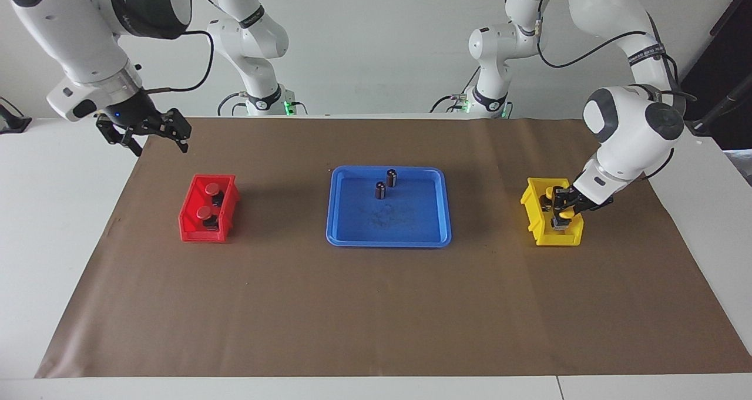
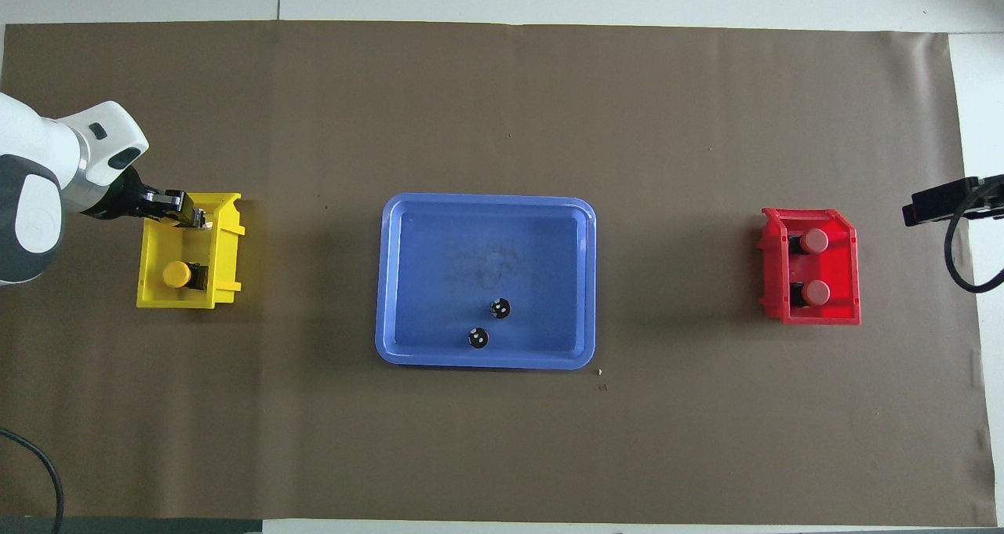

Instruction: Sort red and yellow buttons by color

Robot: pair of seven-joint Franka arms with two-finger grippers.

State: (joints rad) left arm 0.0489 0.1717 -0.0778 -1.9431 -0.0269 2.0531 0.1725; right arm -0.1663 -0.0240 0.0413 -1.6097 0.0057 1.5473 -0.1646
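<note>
Red bin (image 1: 208, 208): toward the right arm's end of the desk (image 1: 376, 306); two red buttons (image 1: 212, 188) (image 1: 205, 212) sit inside it, caps up, one nearer the robots than the other, apparently sorted by colour.
Right end effector (image 1: 144, 133): raised in the air at the paper's edge beside the red bin, fingers spread wide and empty; its share of the sorting looks done.
Yellow bin (image 2: 188, 250): toward the left arm's end of the desk; one yellow button (image 2: 177, 274) stands in it, cap up.
Left end effector (image 1: 564, 208): dipped into the yellow bin, fingers clamped on the second yellow button (image 1: 565, 214), which appears not yet released, low enough to drop cleanly.
Blue tray (image 1: 346, 235): mid-desk, holding only two dark cylinders (image 1: 380, 190) (image 1: 392, 178) with silvery tops, standing upright and apart, left out of either bin as they match neither colour.
</note>
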